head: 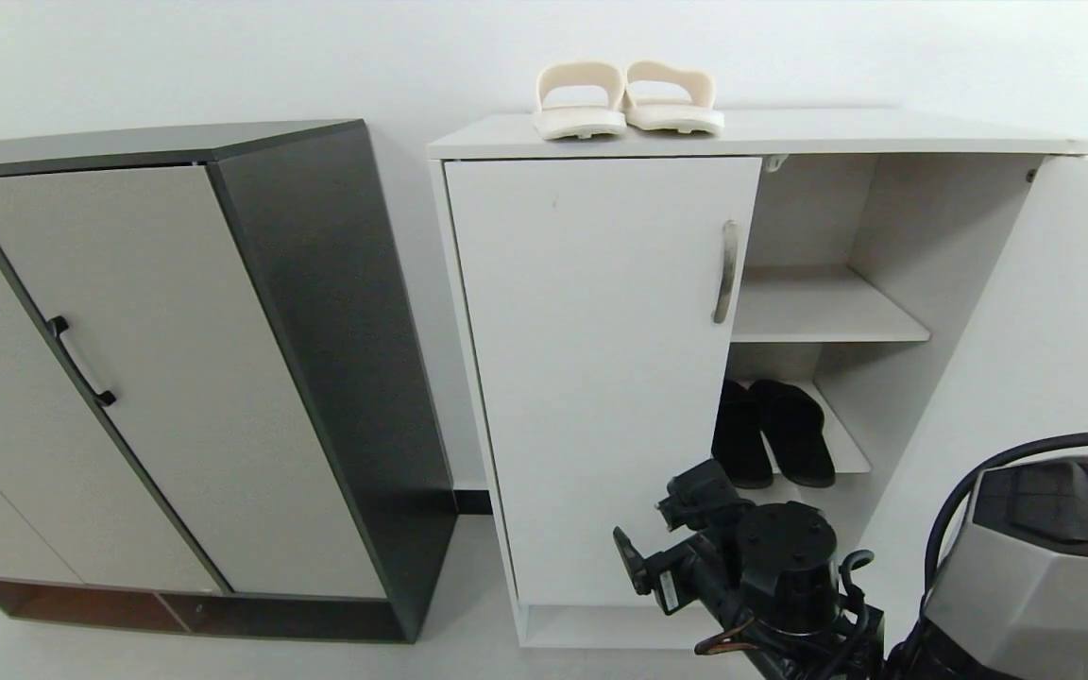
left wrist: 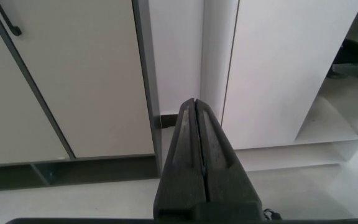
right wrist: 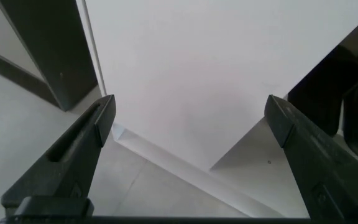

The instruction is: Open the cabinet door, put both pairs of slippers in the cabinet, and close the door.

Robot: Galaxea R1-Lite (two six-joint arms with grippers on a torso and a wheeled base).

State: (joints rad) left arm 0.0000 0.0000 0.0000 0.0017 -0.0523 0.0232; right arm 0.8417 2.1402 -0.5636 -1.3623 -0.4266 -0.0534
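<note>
A cream pair of slippers (head: pixel 627 99) lies on top of the white cabinet (head: pixel 884 132). Its right door (head: pixel 1054 312) stands wide open and its left door (head: pixel 601 359) is closed. A black pair of slippers (head: pixel 775 433) rests side by side on the lower shelf inside, and also appears in the right wrist view (right wrist: pixel 340 93). My right gripper (head: pixel 662 529) is open and empty, low in front of the closed left door, just left of the black pair. My left gripper (left wrist: pixel 196 109) is shut on nothing, pointing at the gap between the two cabinets.
A grey cabinet (head: pixel 176 359) with a black handle (head: pixel 81 362) stands to the left, its door closed. The white cabinet's middle shelf (head: pixel 818 307) is bare. A metal handle (head: pixel 725 272) runs down the closed door's right edge. Floor lies in front.
</note>
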